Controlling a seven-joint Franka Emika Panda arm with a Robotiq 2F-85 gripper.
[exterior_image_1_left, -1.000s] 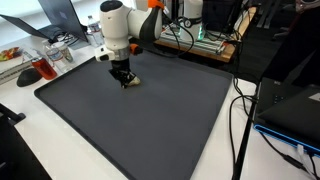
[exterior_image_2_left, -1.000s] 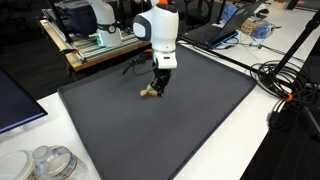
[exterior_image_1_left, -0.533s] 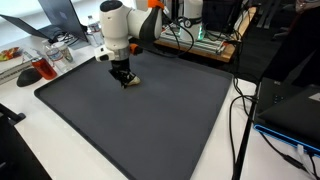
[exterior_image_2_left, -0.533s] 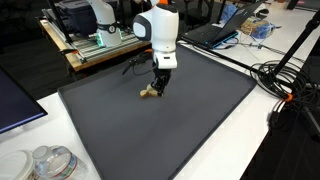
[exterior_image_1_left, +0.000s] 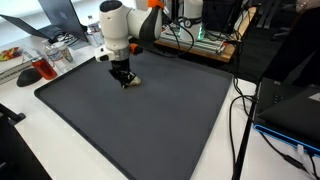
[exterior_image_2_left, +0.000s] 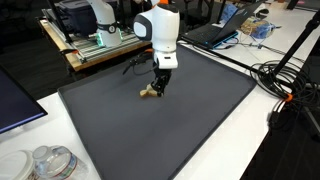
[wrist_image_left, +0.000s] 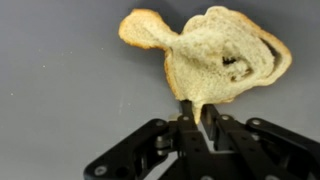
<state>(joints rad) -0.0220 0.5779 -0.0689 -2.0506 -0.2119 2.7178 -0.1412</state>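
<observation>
A torn slice of bread (wrist_image_left: 215, 60) with a hole near its middle lies on a dark grey mat (exterior_image_1_left: 150, 120). In the wrist view my gripper (wrist_image_left: 196, 112) comes up from the bottom edge, its two black fingers close together with a thin tab of the bread's lower edge pinched between them. In both exterior views the white arm stands over the mat's far part, with the gripper (exterior_image_1_left: 124, 80) (exterior_image_2_left: 157, 90) pointing down at the mat's surface and the bread (exterior_image_2_left: 149, 93) showing as a small tan piece beside the fingers.
A red drink can stands off the mat on the white table. Cables (exterior_image_2_left: 280, 75) and a laptop (exterior_image_2_left: 215, 33) lie beyond one mat edge, clear plastic containers (exterior_image_2_left: 50, 162) at a near corner.
</observation>
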